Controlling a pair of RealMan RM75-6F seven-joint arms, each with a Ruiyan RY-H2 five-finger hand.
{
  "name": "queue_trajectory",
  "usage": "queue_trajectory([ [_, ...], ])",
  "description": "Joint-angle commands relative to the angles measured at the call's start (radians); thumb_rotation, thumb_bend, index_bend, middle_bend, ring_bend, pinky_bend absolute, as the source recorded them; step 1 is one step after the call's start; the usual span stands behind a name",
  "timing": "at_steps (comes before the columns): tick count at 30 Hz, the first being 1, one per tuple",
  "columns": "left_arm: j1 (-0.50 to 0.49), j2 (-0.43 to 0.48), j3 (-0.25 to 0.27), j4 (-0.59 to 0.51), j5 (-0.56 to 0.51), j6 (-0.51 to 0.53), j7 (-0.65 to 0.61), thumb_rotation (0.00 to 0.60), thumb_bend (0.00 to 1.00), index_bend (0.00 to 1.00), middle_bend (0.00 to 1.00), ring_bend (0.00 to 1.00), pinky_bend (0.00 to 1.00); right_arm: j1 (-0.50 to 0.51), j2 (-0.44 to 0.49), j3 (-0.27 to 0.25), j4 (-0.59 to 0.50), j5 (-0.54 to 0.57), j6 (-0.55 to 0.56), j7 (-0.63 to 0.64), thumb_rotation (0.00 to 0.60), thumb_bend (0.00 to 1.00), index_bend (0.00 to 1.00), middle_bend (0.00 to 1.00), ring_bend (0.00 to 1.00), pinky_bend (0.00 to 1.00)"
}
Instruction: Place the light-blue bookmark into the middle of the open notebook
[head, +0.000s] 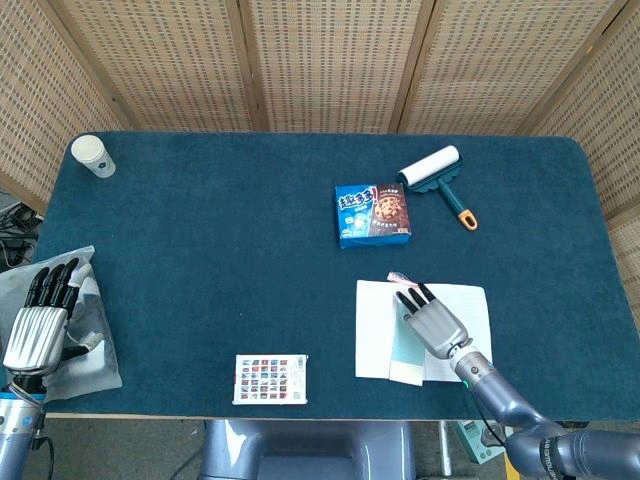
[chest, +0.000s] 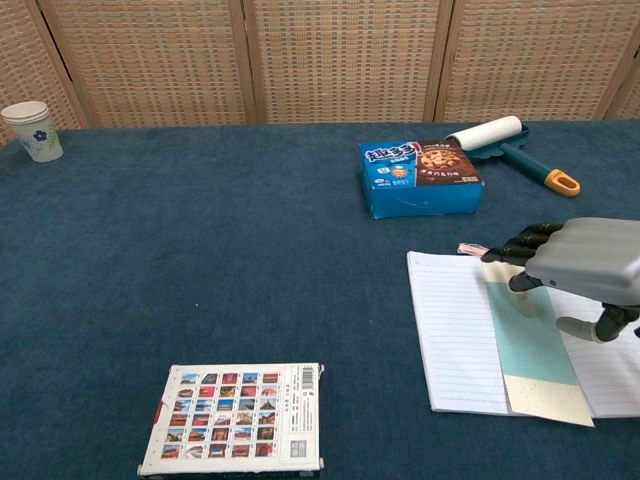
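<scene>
The open notebook (head: 373, 328) (chest: 452, 333) lies near the table's front edge on the right, its lined pages up. The light-blue bookmark (chest: 527, 339) (head: 404, 347) lies flat along the notebook's middle, with a cream end toward the front and a pink tassel (chest: 471, 249) past the far edge. My right hand (head: 433, 322) (chest: 580, 263) rests palm down over the bookmark's far half, fingers extended and apart, holding nothing. My left hand (head: 42, 318) rests at the far left over a grey cloth, fingers straight, empty.
A blue cookie box (head: 372, 213) (chest: 420, 176) sits behind the notebook, a lint roller (head: 437, 176) (chest: 507, 142) beyond it. A paper cup (head: 93, 156) (chest: 30, 130) stands at the far left corner. A card of small pictures (head: 271, 379) (chest: 236, 432) lies at the front centre.
</scene>
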Motion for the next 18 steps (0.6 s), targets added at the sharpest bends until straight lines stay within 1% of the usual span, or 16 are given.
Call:
queue_trajectory([
  [1,0.000,0.000,-0.001,0.000,0.000,0.001,-0.001,0.600,0.05,0.00,0.00,0.00,0.00,0.000,0.000,0.001,-0.001,-0.001,0.000,0.001,0.600,0.66,0.37,0.00,0.00,0.00],
  [18,-0.001,-0.001,0.001,0.001,-0.001,-0.003,-0.001,0.600,0.05,0.00,0.00,0.00,0.00,0.002,-0.007,-0.005,0.004,-0.051,-0.004,0.014,0.600,0.67,0.37,0.00,0.00,0.00],
])
